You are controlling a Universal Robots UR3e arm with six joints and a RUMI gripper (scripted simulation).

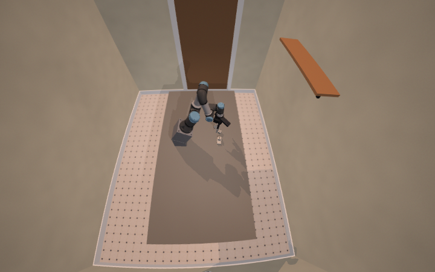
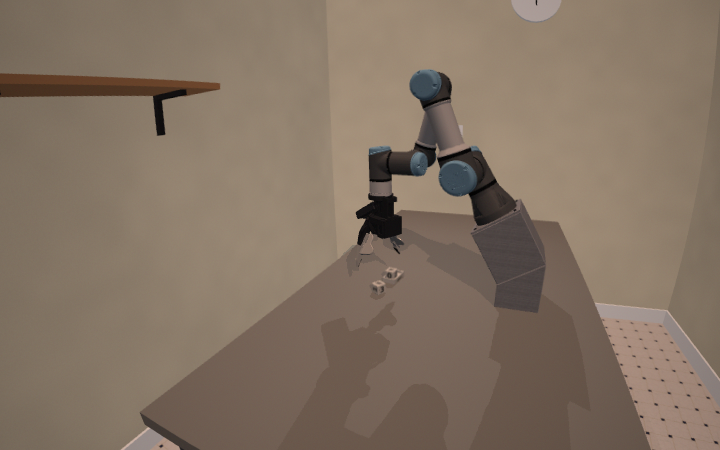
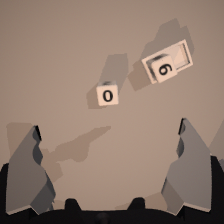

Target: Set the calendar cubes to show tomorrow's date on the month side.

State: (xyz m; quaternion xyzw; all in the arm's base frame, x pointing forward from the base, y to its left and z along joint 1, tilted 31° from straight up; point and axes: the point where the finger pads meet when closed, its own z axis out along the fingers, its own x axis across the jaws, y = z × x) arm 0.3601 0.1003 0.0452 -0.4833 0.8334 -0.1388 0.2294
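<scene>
I have the gripper (image 1: pixel 217 127) (image 2: pixel 378 256) (image 3: pixel 108 123) wide open, and it has hold of nothing. It hangs above the table (image 1: pixel 199 217) (image 2: pixel 297 360) (image 3: pixel 60 65), with its two fingers well apart. The small white tray (image 1: pixel 219 143) (image 2: pixel 399 276) (image 3: pixel 164 51) sits on the table. One cube (image 1: pixel 219 138) (image 2: pixel 391 272) (image 3: pixel 162 69) is in one end of it, and the other end has room. That cube has a tilted number on top, a 6 or a 9; I cannot tell which. The loose cube (image 1: pixel 219 131) (image 2: pixel 378 287) (image 3: pixel 107 95) is out on the table, near the tray but not touching it. It has a 0 on top. From my wrist view, it is beyond the fingertips, not between them. I cannot read the month name or tell what date the calendar shows.
</scene>
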